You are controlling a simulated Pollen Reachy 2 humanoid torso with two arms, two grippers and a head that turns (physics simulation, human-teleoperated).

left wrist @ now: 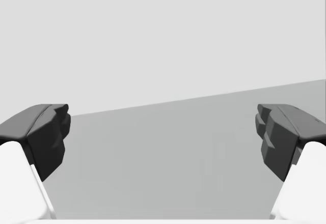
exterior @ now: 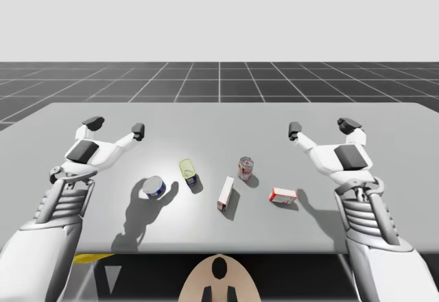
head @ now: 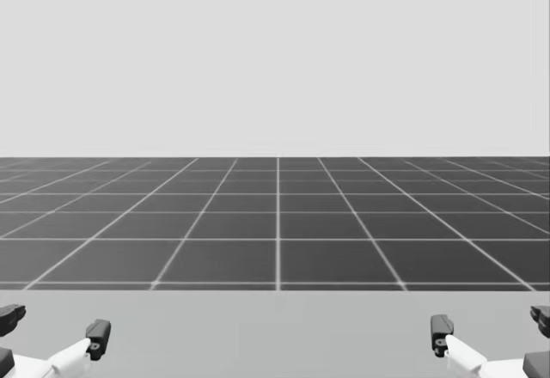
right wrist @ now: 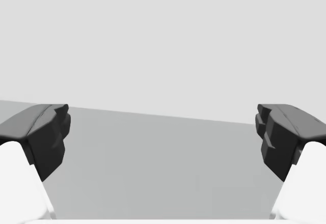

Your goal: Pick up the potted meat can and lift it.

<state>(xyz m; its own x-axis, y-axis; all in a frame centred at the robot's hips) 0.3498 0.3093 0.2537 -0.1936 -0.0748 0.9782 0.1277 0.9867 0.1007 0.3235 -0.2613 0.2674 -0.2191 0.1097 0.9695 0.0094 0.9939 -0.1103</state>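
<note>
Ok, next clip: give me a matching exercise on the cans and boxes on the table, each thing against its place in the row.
Things:
1. blue round can
2. yellow-topped can
3. red round can
4. red flat box

Places:
A. right end of the row
B. just right of the blue round can
C. left end of the row
D. farther back, between the long white box and the red flat box

Pairs: 1-C, 2-B, 3-D, 4-A.

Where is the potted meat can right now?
In the high view the potted meat can stands left of centre, between the round blue can and the white box, touching neither.
</note>
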